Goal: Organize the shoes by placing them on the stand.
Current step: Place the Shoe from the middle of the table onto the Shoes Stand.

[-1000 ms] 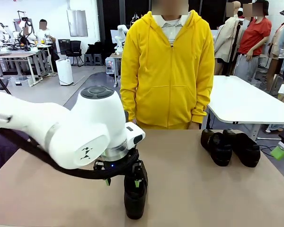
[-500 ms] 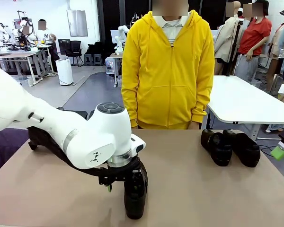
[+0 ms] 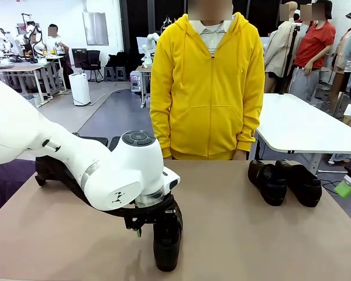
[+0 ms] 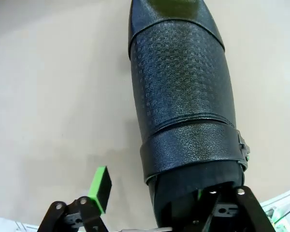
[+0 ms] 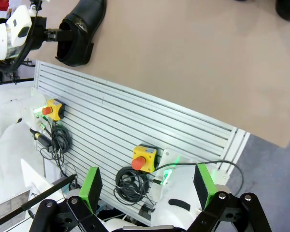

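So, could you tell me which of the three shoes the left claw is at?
The lone shoe at the table's near edge, left claw over its heel; the other two shoes sit together far right.

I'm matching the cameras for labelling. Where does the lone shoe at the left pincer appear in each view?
Front view: near shoe at bottom centre, just left of the middle.
Left wrist view: near shoe close up, running from the bottom edge to the top, right of centre.
Right wrist view: near shoe in the top left corner.
Shared landmark: the tan table under it.
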Controlling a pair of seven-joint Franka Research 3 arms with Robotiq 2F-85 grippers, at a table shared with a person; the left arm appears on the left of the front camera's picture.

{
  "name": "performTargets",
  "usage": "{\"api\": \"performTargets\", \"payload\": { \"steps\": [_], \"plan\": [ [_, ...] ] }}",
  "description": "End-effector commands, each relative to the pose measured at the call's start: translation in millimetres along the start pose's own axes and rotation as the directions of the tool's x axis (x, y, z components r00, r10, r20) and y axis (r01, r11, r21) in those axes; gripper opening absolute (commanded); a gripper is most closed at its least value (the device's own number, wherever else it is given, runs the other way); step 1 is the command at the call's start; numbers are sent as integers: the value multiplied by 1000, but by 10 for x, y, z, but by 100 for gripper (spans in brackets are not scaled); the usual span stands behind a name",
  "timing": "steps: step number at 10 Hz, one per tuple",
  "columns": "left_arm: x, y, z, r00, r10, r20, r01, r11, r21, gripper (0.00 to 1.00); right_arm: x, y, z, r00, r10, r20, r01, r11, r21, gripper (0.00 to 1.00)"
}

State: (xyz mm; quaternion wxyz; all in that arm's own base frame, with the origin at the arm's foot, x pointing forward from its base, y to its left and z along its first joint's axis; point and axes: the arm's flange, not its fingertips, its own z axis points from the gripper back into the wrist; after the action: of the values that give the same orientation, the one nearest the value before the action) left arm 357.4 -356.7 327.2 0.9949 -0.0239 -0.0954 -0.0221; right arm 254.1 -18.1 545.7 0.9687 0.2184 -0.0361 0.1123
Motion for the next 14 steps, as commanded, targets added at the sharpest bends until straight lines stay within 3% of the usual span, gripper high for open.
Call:
{"api": "performTargets", "payload": {
  "steps": [1,9,11,14],
  "plan": [
    [12,-47,-23,999,15,39,-16,1000,14,0,21,9,26,1000,26,-1,-26,999,27,100],
    [-51,-64,195,997,-42,68,43,999,-10,0,21,9,26,1000,26,-1,-26,999,27,100],
    [-106,-17,609,989,-81,121,82,997,-3,0,21,9,26,1000,26,-1,-26,999,27,100],
    [-481,285,1552,960,-138,242,152,988,-41,0,21,9,26,1000,26,-1,-26,999,27,100]
  ]
}}
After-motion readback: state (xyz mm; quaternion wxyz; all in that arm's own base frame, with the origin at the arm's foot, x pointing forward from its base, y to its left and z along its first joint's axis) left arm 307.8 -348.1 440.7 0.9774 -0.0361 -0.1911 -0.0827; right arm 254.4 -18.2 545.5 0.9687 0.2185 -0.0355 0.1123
